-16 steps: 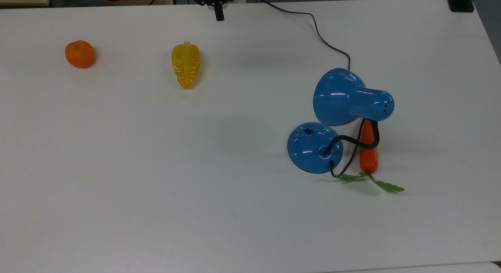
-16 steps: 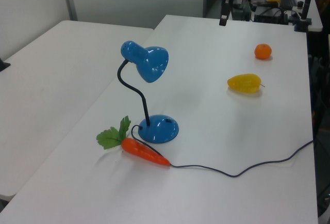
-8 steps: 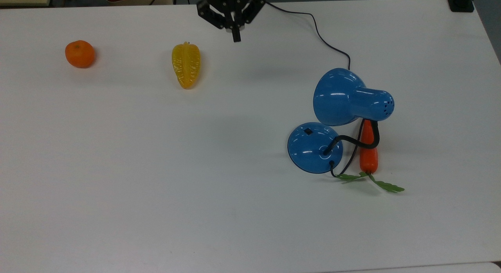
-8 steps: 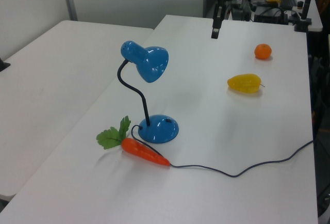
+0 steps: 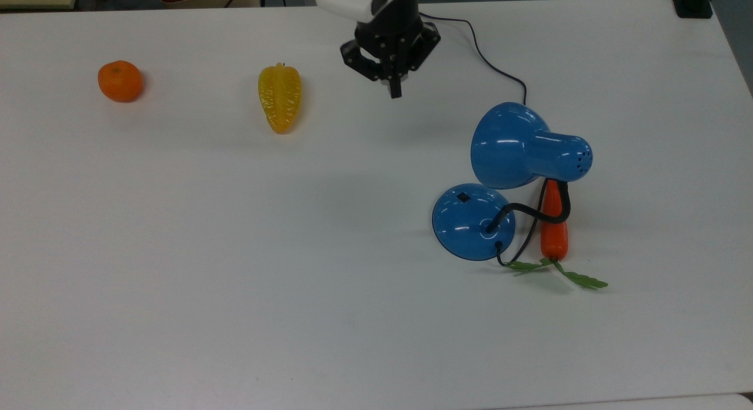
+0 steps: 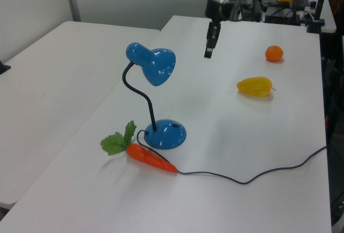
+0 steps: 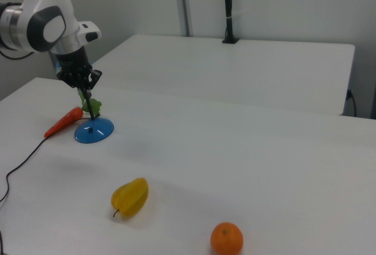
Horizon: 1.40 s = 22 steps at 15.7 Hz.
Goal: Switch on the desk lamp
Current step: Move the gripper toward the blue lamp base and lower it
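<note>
The desk lamp stands on the white table at the top view's right. It has a glossy blue shade (image 5: pixel 512 145), a round blue base (image 5: pixel 473 222) and a small black switch (image 5: pixel 463 196) on the base's upper left. A black bendy neck (image 6: pixel 141 96) joins shade and base. Its cord (image 5: pixel 491 66) runs off toward the table's far edge. My gripper (image 5: pixel 395 92) hangs above the table, up and to the left of the shade and apart from it, fingers shut on nothing. In the left view the gripper (image 6: pixel 207 53) is beyond the shade (image 6: pixel 159 66).
A toy carrot (image 5: pixel 553 227) with green leaves lies just right of the lamp base, partly under the neck. A yellow starfruit (image 5: pixel 279 98) and an orange (image 5: pixel 120 80) sit at the top view's upper left. The cord (image 6: pixel 252 176) snakes across the table.
My gripper has come in from the table's far edge, moving down and right in the top view toward the lamp. The lamp and the fruit have not moved.
</note>
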Each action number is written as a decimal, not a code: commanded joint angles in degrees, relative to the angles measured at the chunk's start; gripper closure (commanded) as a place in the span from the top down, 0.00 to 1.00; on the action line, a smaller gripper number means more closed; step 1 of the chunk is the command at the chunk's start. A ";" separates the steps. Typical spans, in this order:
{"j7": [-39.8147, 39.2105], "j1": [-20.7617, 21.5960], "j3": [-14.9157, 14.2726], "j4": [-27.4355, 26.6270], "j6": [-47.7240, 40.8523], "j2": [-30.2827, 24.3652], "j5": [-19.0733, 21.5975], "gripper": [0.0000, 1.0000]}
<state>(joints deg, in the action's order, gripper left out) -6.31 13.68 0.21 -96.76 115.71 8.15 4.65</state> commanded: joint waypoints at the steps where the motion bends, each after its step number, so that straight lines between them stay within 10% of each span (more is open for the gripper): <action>1: -0.90 0.65 1.98 -1.59 4.78 1.86 0.01 0.00; 22: -1.87 6.01 2.16 -4.32 29.04 15.05 -2.88 0.00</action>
<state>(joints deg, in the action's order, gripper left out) -6.76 19.24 2.62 -100.78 142.15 21.63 3.05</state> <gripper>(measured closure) 0.991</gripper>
